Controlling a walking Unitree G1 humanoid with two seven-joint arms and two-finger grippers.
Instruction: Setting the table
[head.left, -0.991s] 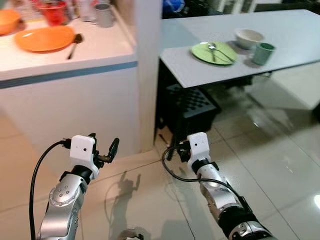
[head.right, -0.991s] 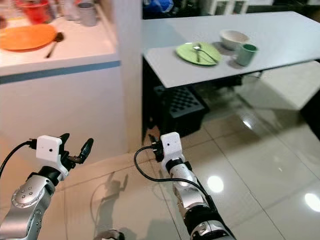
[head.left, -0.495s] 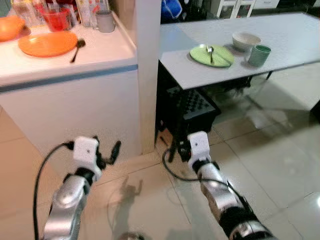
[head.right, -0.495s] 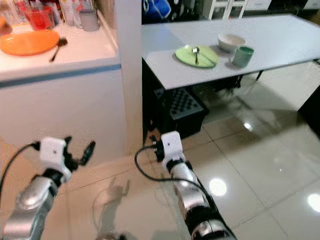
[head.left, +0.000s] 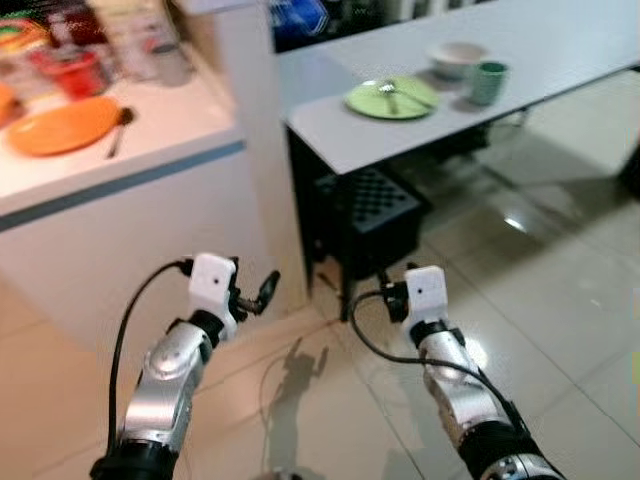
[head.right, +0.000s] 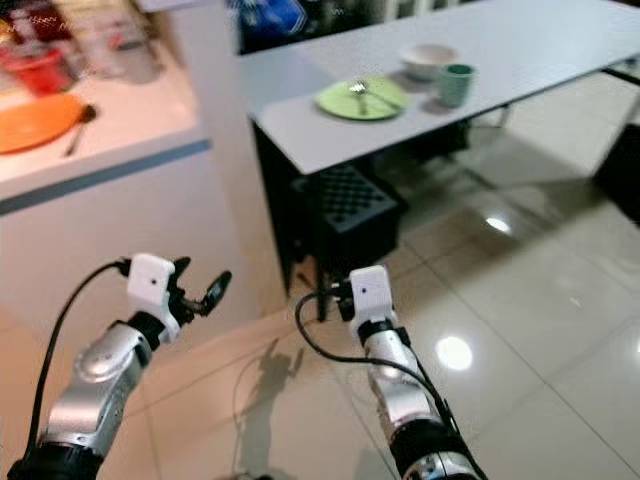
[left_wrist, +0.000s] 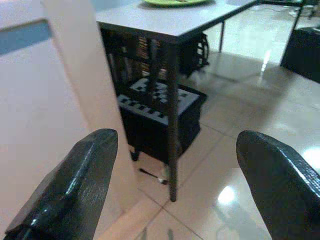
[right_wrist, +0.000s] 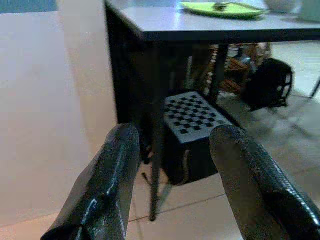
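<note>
On the white counter (head.left: 150, 150) at the left lie an orange plate (head.left: 62, 125) and a dark spoon (head.left: 117, 128). Further off on the right, the grey table (head.left: 350, 140) holds a green plate (head.left: 390, 98) with a spoon on it, a white bowl (head.left: 455, 55) and a green cup (head.left: 487, 82). My left gripper (head.left: 252, 290) is held low in front of the counter's side, open and empty. My right gripper (right_wrist: 175, 132) is also low, pointing at the table's legs, open with nothing between its fingers (right_wrist: 115, 185).
A white pillar (head.left: 250, 120) stands between counter and table. A black checkered crate (head.left: 375, 205) sits under the table near its dark legs, and a black bag (right_wrist: 270, 82) lies behind them. A red container (head.left: 75, 70), food packets and a grey mug crowd the counter's back. The tiled floor is glossy.
The whole picture has shifted and blurred, so the camera moved; the counter now sits further left. Both grippers stay open and empty, held a little further right in the picture.
</note>
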